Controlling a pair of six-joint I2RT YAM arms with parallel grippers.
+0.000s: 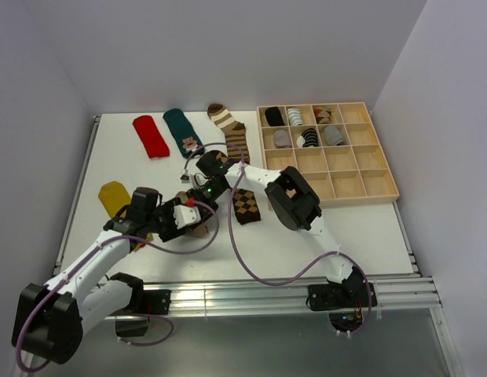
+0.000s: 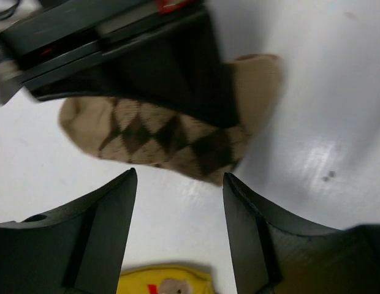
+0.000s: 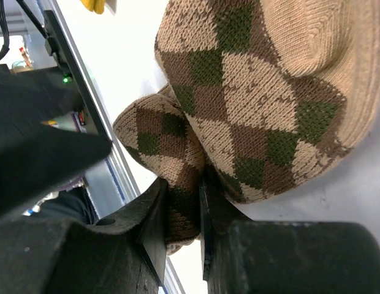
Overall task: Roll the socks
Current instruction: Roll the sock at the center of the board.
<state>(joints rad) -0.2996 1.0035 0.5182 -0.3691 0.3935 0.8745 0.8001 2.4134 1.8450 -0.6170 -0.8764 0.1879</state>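
- White-shelled left arm [image 1: 82,273] and right arm [image 1: 255,174], bulky black joint housings.
- Purple cables [image 1: 230,236] looped along both.
- Black, wedge-shaped end effector fingers [image 2: 98,245].
- Small green light [image 1: 207,191] at one wrist.

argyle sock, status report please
Left gripper open, empty, short of the argyle sock. Right gripper shut on its edge. Yellow sock nearby, not touching.

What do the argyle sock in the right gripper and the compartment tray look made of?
Argyle sock: knitted yarn, matte; stitch loops and ribbing show. Compartment tray: probably pale bare wood or plywood, matte; thin flat dividers, grain too small to see.
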